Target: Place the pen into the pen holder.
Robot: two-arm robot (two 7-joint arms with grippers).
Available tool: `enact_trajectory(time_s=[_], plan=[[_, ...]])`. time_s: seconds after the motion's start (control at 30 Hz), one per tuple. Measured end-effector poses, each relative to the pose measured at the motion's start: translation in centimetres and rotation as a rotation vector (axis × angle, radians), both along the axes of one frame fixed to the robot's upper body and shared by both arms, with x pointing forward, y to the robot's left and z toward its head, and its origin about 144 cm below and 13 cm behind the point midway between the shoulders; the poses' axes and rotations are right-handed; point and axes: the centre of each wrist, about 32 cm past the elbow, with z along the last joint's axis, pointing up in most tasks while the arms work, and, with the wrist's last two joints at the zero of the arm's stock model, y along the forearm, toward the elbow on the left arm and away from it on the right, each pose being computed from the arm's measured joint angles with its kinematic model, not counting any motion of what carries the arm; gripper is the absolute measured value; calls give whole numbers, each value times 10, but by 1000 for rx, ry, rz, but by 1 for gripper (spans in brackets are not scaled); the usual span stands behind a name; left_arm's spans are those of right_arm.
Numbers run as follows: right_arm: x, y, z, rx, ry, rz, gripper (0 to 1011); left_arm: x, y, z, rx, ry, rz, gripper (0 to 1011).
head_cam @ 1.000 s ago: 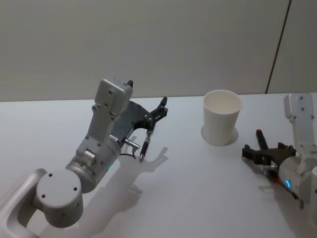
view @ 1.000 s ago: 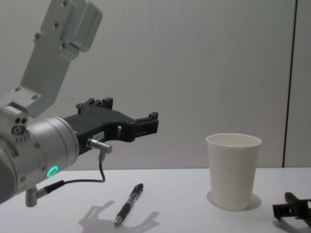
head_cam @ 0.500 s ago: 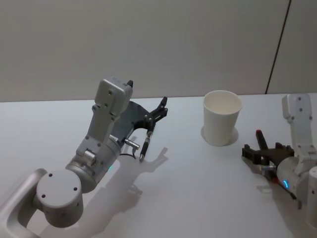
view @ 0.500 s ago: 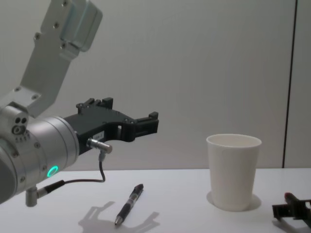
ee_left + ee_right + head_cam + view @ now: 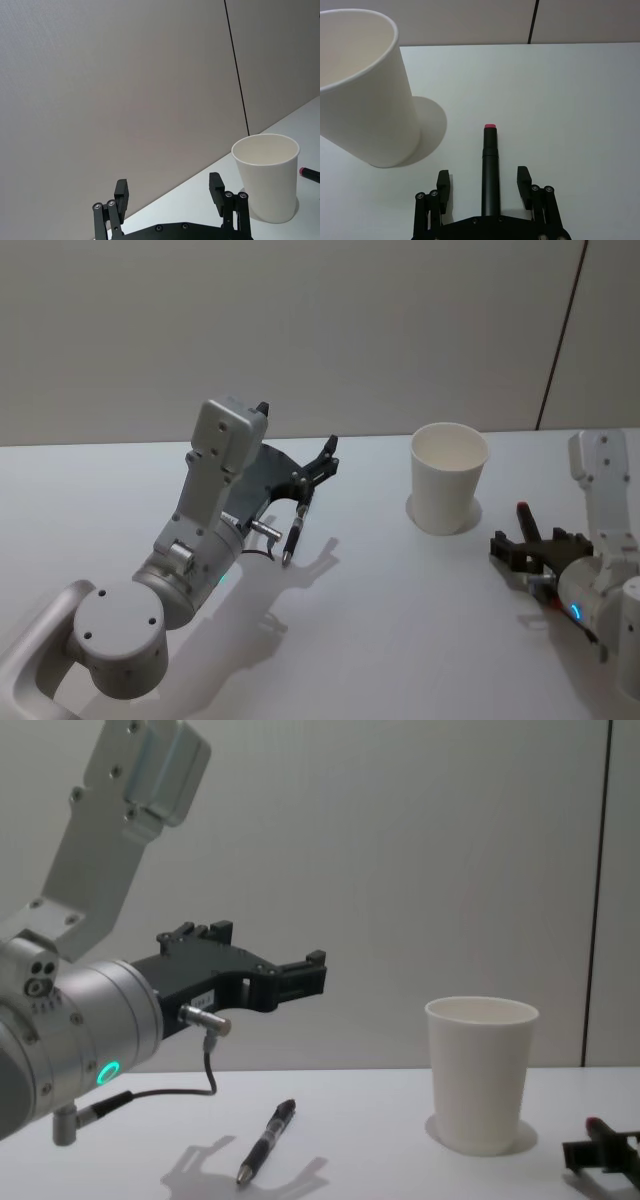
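Observation:
A black pen (image 5: 293,535) (image 5: 266,1140) lies on the white table. My left gripper (image 5: 322,465) (image 5: 305,975) (image 5: 169,189) hangs open well above it, holding nothing. The pen holder, a white paper cup (image 5: 448,475) (image 5: 480,1070) (image 5: 267,175) (image 5: 360,90), stands upright to the right of that pen. A second dark pen with a red tip (image 5: 490,165) (image 5: 524,518) (image 5: 597,1126) lies near the cup. My right gripper (image 5: 483,181) (image 5: 525,545) (image 5: 600,1152) sits low at the table, open, with a finger on each side of this pen and a gap to both.
The white table (image 5: 400,620) ends at a grey wall (image 5: 300,330) close behind the cup. A dark vertical seam (image 5: 562,330) runs down the wall at the right. The left arm's cable (image 5: 205,1065) hangs under its wrist.
The right arm's wrist has shifted very slightly. The pens, the cup and the left arm stay where they were.

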Motion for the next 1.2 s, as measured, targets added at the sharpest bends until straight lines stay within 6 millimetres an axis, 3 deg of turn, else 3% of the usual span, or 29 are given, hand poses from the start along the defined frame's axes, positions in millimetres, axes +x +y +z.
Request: enact_trajectory(time_s=[0.23,0.43,1.2], plan=[[-1,-2,-1,17,-6,-12,794,0,0,0,0,0,0,1001],[-1,-4,-2,25,-10,-26,609,0,0,0,0,0,0,1001],[-2,-4,-1,42,-15,-32,439,0,0,0,0,0,0,1001]])
